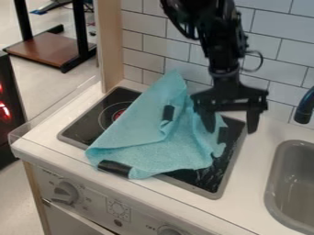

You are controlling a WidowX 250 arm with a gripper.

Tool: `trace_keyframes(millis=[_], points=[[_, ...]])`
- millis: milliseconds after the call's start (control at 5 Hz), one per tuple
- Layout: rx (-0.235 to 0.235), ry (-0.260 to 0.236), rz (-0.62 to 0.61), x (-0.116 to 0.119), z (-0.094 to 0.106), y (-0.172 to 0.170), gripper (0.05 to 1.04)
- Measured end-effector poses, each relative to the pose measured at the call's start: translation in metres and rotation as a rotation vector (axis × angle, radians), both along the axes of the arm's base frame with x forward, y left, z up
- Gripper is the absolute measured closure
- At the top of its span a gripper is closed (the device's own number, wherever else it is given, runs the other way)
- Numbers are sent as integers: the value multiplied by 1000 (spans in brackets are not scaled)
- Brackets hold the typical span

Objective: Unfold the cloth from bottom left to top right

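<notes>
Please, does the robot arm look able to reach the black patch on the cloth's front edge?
Probably yes: the black patch lies uncovered, and only folds of the cloth lie between it and the open gripper.

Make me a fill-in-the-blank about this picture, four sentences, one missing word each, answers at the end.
The strips on the cloth are coloured ____. The cloth lies on the stovetop, with the sink to the picture's ____. The gripper is not shut but ____. The wall is covered in ____.

Missing words: black; right; open; tiles.
</notes>
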State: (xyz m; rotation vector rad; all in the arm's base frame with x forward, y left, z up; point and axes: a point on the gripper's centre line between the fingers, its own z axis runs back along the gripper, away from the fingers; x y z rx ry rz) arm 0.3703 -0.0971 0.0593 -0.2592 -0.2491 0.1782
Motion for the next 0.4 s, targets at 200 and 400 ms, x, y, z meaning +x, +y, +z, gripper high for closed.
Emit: trace_keyframes(millis=[200,400], points=[[-5,-34,5,-1,16,7,85],[29,-53,-21,-5,21,14,85]])
